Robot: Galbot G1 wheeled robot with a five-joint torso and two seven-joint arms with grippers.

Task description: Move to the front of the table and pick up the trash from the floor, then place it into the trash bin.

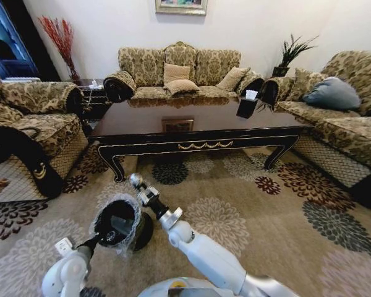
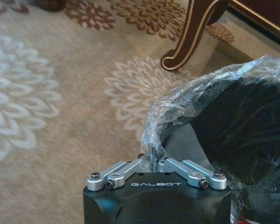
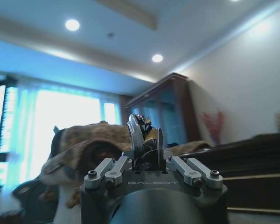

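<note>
Sitting room: patterned sofas on three sides, beige flowered floor, long dark table with gold ornament at twelve o'clock from the robot, a black tissue box on its right end. Trash bin: round, black, clear liner bag over the rim, standing on the floor at about ten o'clock, close in front of the robot. Left gripper: at the bin's near rim, fingers clenched on a fold of the liner. Right gripper: raised just beyond the bin towards the table, tilted up; its fingers are closed on a small crumpled, shiny piece, likely the trash, though its exact kind cannot be told. Step in hand, by judgement: dropping the piece into the bin. To do it well, bring the right gripper over the middle of the opening, point it down, and release low so the light piece does not drift onto the floor; the left should keep the liner steady. The right wrist view gives the held piece and the ceiling; the left wrist view gives the liner pinch and a curved table leg; the head view gives the overall layout.
</note>
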